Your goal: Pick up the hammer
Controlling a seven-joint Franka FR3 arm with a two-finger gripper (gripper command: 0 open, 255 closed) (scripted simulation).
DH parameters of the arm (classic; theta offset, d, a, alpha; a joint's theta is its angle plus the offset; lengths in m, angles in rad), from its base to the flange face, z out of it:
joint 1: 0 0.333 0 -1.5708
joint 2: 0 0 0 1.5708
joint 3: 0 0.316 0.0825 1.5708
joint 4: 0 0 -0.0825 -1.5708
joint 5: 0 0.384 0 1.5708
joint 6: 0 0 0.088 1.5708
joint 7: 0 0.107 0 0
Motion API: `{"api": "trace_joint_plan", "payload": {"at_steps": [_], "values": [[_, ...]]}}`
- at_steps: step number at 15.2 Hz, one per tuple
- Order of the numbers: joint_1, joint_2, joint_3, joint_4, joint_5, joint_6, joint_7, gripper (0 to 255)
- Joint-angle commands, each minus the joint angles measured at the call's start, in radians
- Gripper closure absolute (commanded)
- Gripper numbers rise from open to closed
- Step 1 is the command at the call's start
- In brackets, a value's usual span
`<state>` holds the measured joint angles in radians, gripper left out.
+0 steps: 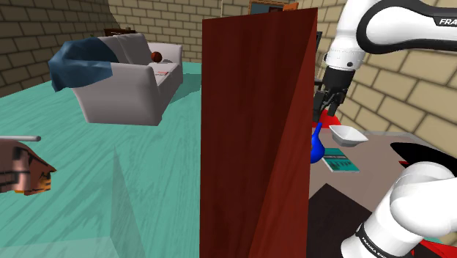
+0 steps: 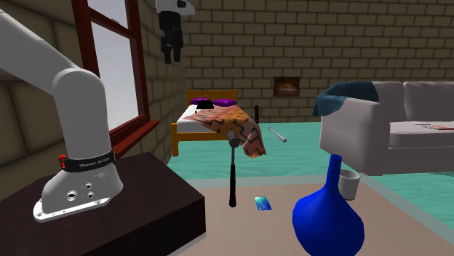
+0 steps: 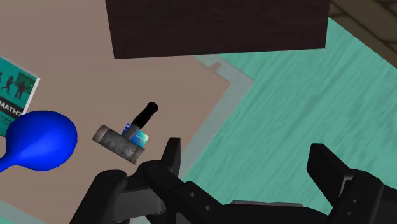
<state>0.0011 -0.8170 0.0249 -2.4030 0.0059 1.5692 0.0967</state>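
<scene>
Well above table point(image 3: 95, 76) near its edge, jaws spread wide, empty; hammer point(image 3: 119, 142) stands upright, blue vase point(image 3: 39, 141) near

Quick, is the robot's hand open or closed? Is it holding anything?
Gripper: open, holding nothing; the hammer stands apart from it.

- The hammer point(image 2: 233, 171) is stood upright on the bench point(image 2: 240, 234), and open air is left all round its head, up to the fingers point(image 3: 170, 156) hung high above.
- Bare bench is kept between it and the blue vase point(image 2: 327, 222) nearby.
- A small blue card point(image 2: 263, 204) is laid flat near its foot.
- The dark stand point(image 2: 138, 211) is found close on one side, and a white cup point(image 2: 349, 185) is set farther off.
</scene>
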Motion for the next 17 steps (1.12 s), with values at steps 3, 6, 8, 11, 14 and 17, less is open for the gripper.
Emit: {"api": "trace_joint_plan", "payload": {"at_steps": [3,6,8,11,14,17], "values": [[0.010,-0.004,-0.050,-0.049,-0.035,0.046,-0.102,0],[0.022,0.007,-0.129,-0.108,-0.090,0.121,-0.254,0],[0.030,0.028,-0.183,-0.138,-0.126,0.175,-0.355,0],[0.042,0.079,-0.265,-0.168,-0.176,0.262,-0.505,0],[0.060,0.153,-0.349,-0.179,-0.218,0.354,-0.655,0],[0.087,0.249,-0.432,-0.171,-0.243,0.450,-0.807,0]]}}
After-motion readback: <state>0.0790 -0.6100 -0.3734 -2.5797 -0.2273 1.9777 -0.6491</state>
